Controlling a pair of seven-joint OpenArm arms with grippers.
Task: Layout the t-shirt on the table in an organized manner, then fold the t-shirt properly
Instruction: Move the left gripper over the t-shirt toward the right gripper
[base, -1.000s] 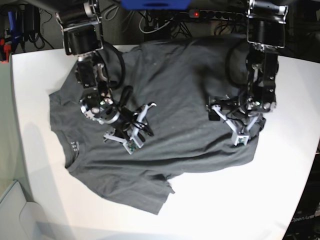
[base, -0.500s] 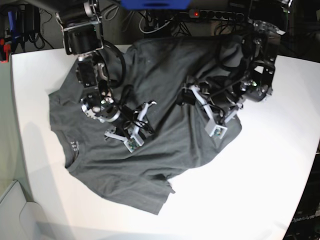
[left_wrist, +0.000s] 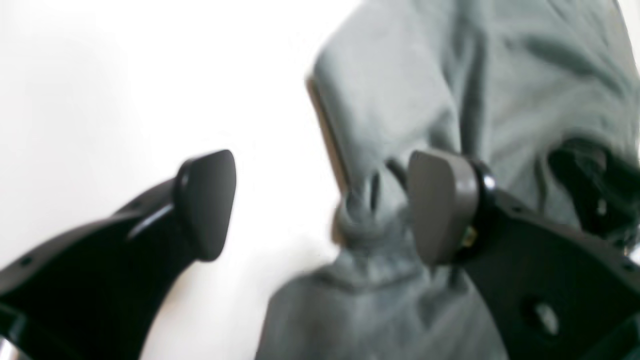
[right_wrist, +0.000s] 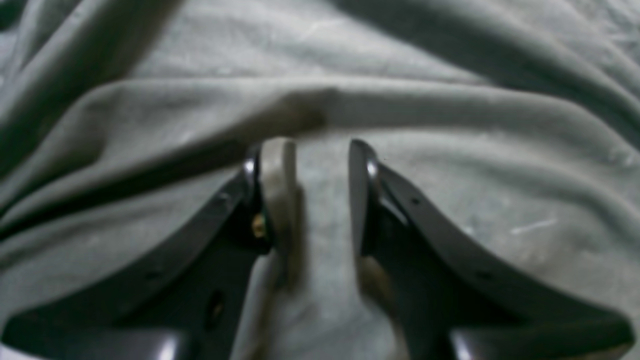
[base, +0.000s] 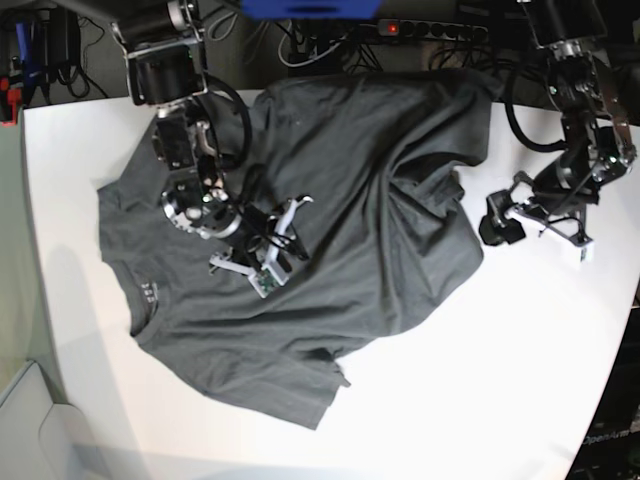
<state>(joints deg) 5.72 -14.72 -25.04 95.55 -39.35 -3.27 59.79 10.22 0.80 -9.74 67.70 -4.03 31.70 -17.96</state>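
The t-shirt (base: 340, 200) lay rumpled on the table (base: 500, 380).
My left gripper (left_wrist: 320, 205) stood wide and empty; my right gripper (right_wrist: 320, 195) pinched a fold narrowly.

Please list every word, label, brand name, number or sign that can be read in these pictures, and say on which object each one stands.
"OpenArm": faint pale lettering on the dark area beyond the table edge, bottom right of the base view; the last letters are unclear.
Label at the neck of the t-shirt: small pale marks, too small to read.
Both wrist views: no text visible.
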